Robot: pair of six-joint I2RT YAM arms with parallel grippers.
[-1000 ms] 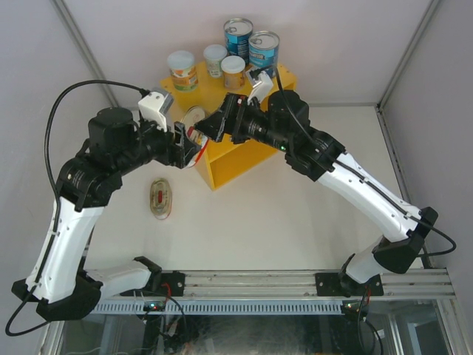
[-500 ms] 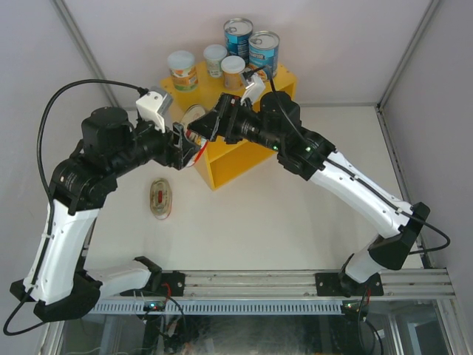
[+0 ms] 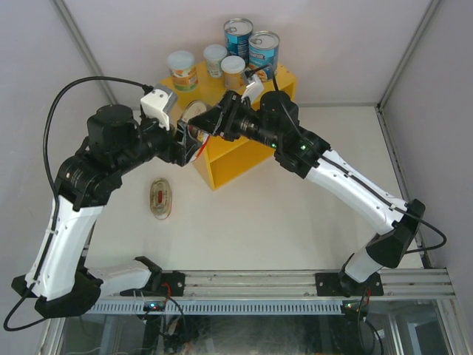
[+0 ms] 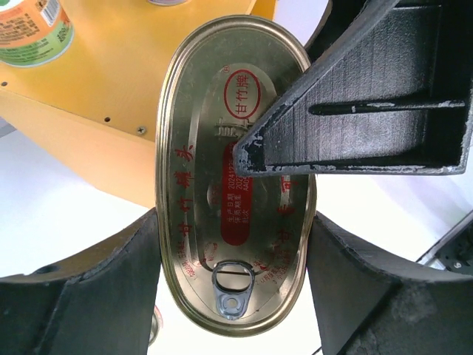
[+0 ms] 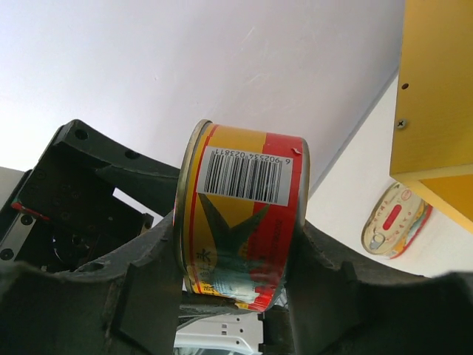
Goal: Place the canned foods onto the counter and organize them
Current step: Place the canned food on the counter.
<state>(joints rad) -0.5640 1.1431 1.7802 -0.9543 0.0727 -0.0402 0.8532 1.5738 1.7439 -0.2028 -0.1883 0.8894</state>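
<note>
White bench point(image 3: 281, 222); upper centre, by the yellow counter point(image 3: 235, 164), an oval tin point(image 4: 214, 185) is pinched twice: left claw point(image 4: 233, 244) clamps its rim, right claw point(image 5: 235, 251) its flat faces. Probably stiff, slick, fairly light; the flat faces look safest to hold.

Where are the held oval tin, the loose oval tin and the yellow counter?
held oval tin point(image 4: 236, 211): left wrist view, red label on its lid.
loose oval tin point(image 3: 160, 198): top external view, centre of its lid.
yellow counter point(image 3: 238, 164): top external view, near side wall.
</note>
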